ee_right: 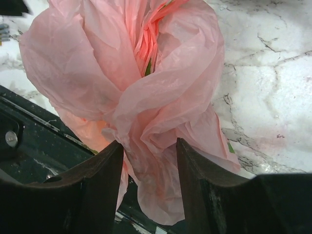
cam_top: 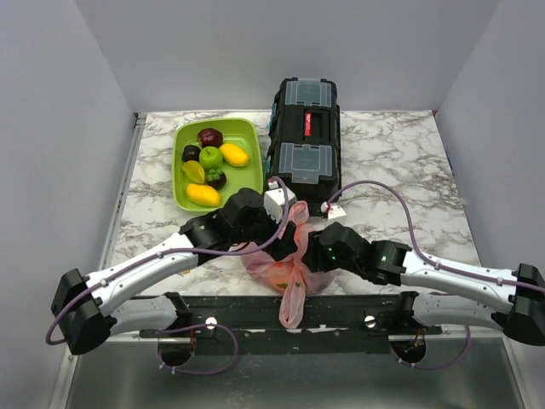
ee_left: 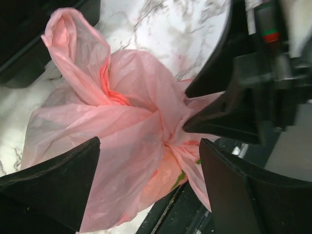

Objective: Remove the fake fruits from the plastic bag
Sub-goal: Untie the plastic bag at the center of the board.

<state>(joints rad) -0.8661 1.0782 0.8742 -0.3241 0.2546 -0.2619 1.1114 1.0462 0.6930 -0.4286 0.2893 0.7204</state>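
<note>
The pink plastic bag [cam_top: 285, 262] lies bunched at the table's near edge, one loop handle hanging over the edge. Orange and green shapes of the fake fruits [ee_left: 163, 183] show faintly through its thin skin; which fruits they are I cannot tell. My left gripper [cam_top: 277, 228] reaches in from the left, and in the left wrist view it [ee_left: 150, 146] stands open wide, straddling the bag's gathered top. My right gripper [cam_top: 308, 247] comes from the right. In the right wrist view its [ee_right: 149, 144] fingers stand apart with loose folds of the bag [ee_right: 146, 97] between them.
A lime-green tray [cam_top: 181, 194] holding several other fruits sits at the back left. A black toolbox [cam_top: 305, 136] stands right behind the bag. A black rail [cam_top: 341, 311] runs along the table's near edge under the hanging handle [cam_top: 292, 302].
</note>
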